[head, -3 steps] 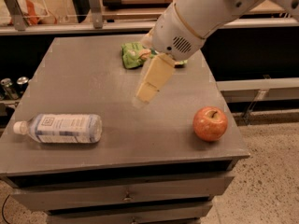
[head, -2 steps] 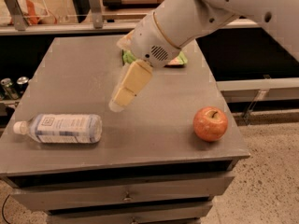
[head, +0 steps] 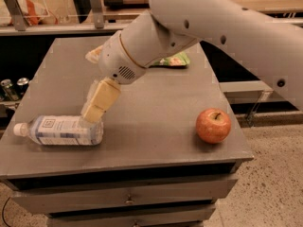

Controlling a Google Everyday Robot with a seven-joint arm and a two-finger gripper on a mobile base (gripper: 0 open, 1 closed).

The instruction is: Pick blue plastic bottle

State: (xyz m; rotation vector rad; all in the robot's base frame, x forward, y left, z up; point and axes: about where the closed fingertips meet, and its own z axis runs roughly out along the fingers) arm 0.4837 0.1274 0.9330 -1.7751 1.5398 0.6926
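Note:
The blue plastic bottle (head: 59, 130) lies on its side at the front left of the grey table (head: 151, 103), white cap pointing left, white label with blue print facing up. My gripper (head: 93, 115) hangs from the white arm, its cream-coloured tip pointing down-left, right at the bottle's right end, just above or touching it. It holds nothing that shows.
A red apple (head: 213, 125) stands at the front right of the table. A green bag (head: 173, 60) lies at the back, partly behind my arm. Drawers run under the table's front edge. Cans (head: 12, 87) stand on a low shelf to the left.
My arm has swung left and down across the table, from near the green bag to the bottle's right end. The bottle and the apple have not moved.

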